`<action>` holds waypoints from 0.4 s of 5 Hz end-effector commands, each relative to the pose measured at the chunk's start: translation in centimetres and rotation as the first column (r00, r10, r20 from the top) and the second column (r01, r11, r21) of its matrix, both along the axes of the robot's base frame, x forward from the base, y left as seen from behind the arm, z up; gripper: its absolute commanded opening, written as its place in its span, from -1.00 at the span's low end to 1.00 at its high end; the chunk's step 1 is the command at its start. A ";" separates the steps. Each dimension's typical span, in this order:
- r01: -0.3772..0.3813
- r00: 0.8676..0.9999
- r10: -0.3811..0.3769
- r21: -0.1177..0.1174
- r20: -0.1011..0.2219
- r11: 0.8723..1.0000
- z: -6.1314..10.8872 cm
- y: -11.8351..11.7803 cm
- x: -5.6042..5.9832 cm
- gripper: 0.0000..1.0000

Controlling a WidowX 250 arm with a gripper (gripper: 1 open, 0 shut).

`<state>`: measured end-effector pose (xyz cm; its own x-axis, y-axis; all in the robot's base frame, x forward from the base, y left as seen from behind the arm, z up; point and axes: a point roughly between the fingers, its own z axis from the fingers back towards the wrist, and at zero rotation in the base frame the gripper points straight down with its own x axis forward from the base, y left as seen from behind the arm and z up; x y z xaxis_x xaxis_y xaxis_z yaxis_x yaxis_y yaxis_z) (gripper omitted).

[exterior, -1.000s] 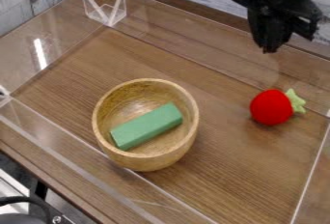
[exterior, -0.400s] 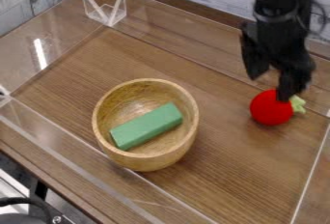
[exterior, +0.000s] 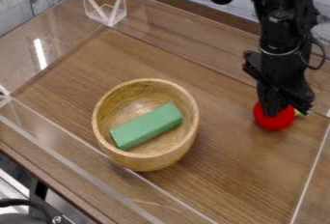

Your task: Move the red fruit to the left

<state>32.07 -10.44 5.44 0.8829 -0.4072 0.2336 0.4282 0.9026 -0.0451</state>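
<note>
To secure the red fruit (exterior: 275,116), I judge the step to be the grasp: keep my fingers (exterior: 273,98) centred over the round body, squeeze gently, and confirm that it follows before lifting clear and carrying it left. A grip high on a rounded top could slip. The fruit sits near the right edge of the table (exterior: 135,44), directly beneath and apparently against my fingertips. My fingers are drawn together; contact is partly masked by the arm, so I cannot confirm that they have hold of it. Further left, the wooden bowl (exterior: 102,99) with the green block (exterior: 147,126) stands well apart.
</note>
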 end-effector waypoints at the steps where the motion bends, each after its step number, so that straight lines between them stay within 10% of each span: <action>1: -0.034 0.995 0.033 0.011 0.093 0.999 5.1 1.0 -0.5 -1.00; 2: -0.112 0.983 0.105 0.037 0.148 0.993 9.4 4.2 -1.9 -1.00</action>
